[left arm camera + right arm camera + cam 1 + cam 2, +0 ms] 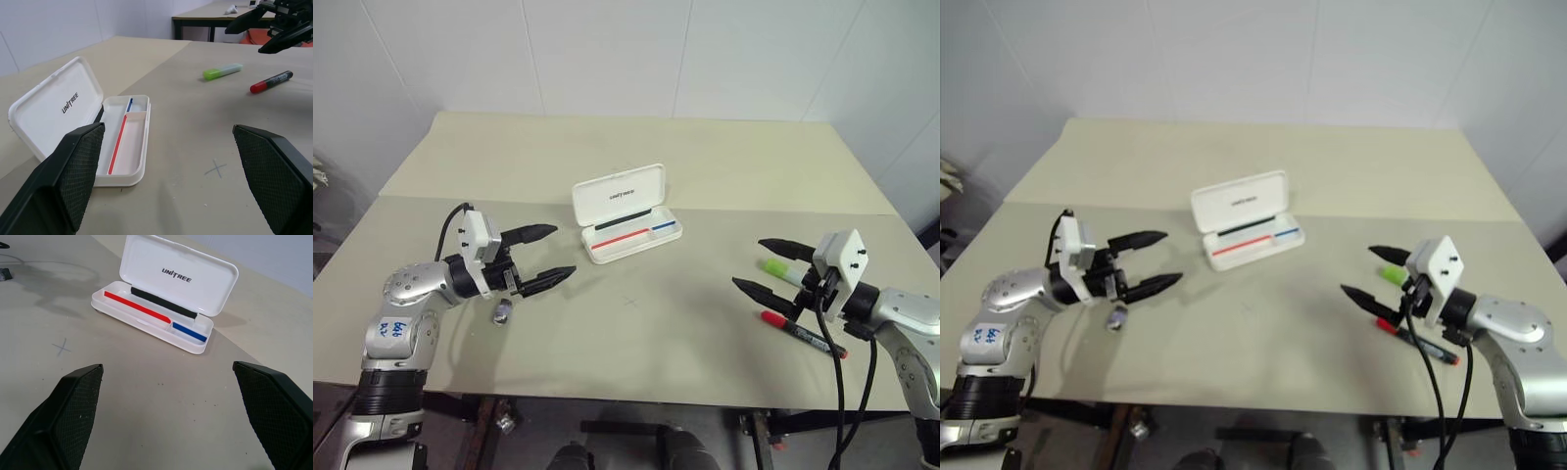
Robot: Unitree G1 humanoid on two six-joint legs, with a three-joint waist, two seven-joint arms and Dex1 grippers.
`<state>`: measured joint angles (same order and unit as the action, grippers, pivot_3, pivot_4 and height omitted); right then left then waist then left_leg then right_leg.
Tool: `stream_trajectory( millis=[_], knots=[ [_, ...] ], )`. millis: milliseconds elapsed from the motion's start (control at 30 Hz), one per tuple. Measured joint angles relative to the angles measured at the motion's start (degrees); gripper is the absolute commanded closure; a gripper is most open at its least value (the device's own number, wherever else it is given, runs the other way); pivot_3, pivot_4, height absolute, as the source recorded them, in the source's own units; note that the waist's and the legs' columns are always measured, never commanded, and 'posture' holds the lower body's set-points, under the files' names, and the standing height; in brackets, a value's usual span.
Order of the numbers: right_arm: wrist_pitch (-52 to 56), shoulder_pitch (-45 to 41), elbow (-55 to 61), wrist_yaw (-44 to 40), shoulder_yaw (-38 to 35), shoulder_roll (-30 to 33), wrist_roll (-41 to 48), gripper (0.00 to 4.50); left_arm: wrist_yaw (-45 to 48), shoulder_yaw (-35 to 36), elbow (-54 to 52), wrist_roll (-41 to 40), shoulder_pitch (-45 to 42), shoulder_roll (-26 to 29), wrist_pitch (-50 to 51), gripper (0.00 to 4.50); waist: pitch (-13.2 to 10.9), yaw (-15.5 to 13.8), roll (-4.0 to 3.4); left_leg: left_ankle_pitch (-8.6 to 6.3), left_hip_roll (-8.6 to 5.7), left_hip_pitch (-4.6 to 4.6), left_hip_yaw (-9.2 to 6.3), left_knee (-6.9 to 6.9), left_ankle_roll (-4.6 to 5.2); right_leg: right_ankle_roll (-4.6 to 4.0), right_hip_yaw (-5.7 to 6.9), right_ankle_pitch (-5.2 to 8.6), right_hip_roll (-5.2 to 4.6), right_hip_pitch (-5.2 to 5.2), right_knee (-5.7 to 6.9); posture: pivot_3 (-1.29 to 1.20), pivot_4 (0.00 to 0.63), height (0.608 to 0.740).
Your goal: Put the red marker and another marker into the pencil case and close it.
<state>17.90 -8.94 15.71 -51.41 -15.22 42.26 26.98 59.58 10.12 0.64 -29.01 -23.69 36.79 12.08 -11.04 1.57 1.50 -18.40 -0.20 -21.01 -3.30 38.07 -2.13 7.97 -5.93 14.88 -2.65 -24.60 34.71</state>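
Crosswise, red marker (801, 330), cap toward pencil case (628, 227)

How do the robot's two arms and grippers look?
Both arms are silver-grey metal. Each ends in a white block and two black, pointed fingers with cross-hatched pads: left gripper, right gripper. Black cables run along both. A blue handwritten sticker marks the left arm.

A broad beige counter (636, 333) has a straight seam running across it from the left edge to the right, and a faint pencilled cross (629, 300) marks its middle. White panelled walls (607, 54) rise behind the far edge and along both sides. In the left wrist view a second table (210, 12) stands farther off against the wall. Dark floor shows below the near edge.
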Motion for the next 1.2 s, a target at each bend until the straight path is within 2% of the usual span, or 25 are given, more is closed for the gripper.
stream_trajectory(
  millis=[233, 500, 600, 800, 1067, 1200],
  knots=[
    [-0.2, 0.1, 0.8, 0.4, 1.9, -0.7, 0.0, 0.0, 1.9, 0.0, 2.4, 0.3, -1.7, 0.4, -0.8, 0.05, 0.0, 0.1, 0.0, 0.01, 0.0, 0.04, 0.01, 0.02, 0.01, 0.0, -0.01, 0.0, 0.02, -0.01, 0.07, 0.0, 0.15, 0.74],
    [1.9, -5.6, 3.2, -0.5, 6.0, -0.7, 1.4, 0.0, 4.3, -3.1, 8.8, 4.4, -6.4, 0.4, -4.1, 0.05, 0.0, 0.0, 0.0, 0.01, -0.01, 0.01, -0.01, 0.09, 0.0, 0.0, 0.02, 0.0, 0.02, 0.0, 0.09, 0.0, 0.15, 0.74],
    [2.0, -8.7, 2.6, -1.2, 8.0, -1.3, 1.5, 0.0, 3.9, -4.1, 11.2, 6.4, -7.7, 0.1, -5.9, 0.67, 0.0, 0.0, 0.0, 0.0, -0.01, -0.05, -0.01, 0.09, 0.0, 0.0, 0.02, 0.0, 0.0, -0.04, 0.09, 0.0, 0.15, 0.74],
    [1.3, -12.3, 0.6, -1.9, 10.5, -3.2, 1.1, 0.0, 0.8, -7.0, 17.4, 11.4, -11.6, -2.4, -8.1, 2.64, 0.0, -0.1, 0.0, 0.01, -0.02, -0.1, -0.05, 0.09, 0.01, 0.0, 0.06, -0.01, 0.0, -0.05, 0.16, 0.0, 0.15, 0.74],
    [0.1, -12.4, 0.0, -0.9, 10.7, -5.3, 0.5, 0.0, -2.8, -14.4, 28.3, 20.0, -20.5, -9.4, -11.9, 2.64, 0.0, -0.7, 0.0, 0.0, -0.05, -0.14, -0.06, 0.09, 0.01, 0.01, 0.1, -0.01, 0.01, -0.06, 0.23, 0.0, 0.15, 0.74],
    [0.0, -11.6, 0.5, 0.1, 11.0, -6.2, 0.1, 0.0, -3.9, -16.0, 34.6, 23.0, -24.3, -11.2, -13.5, 2.64, 0.0, -0.3, 0.0, 0.0, -0.05, -0.14, -0.03, 0.09, 0.01, 0.02, 0.09, -0.01, 0.01, -0.07, 0.24, 0.0, 0.15, 0.74]
  ],
)
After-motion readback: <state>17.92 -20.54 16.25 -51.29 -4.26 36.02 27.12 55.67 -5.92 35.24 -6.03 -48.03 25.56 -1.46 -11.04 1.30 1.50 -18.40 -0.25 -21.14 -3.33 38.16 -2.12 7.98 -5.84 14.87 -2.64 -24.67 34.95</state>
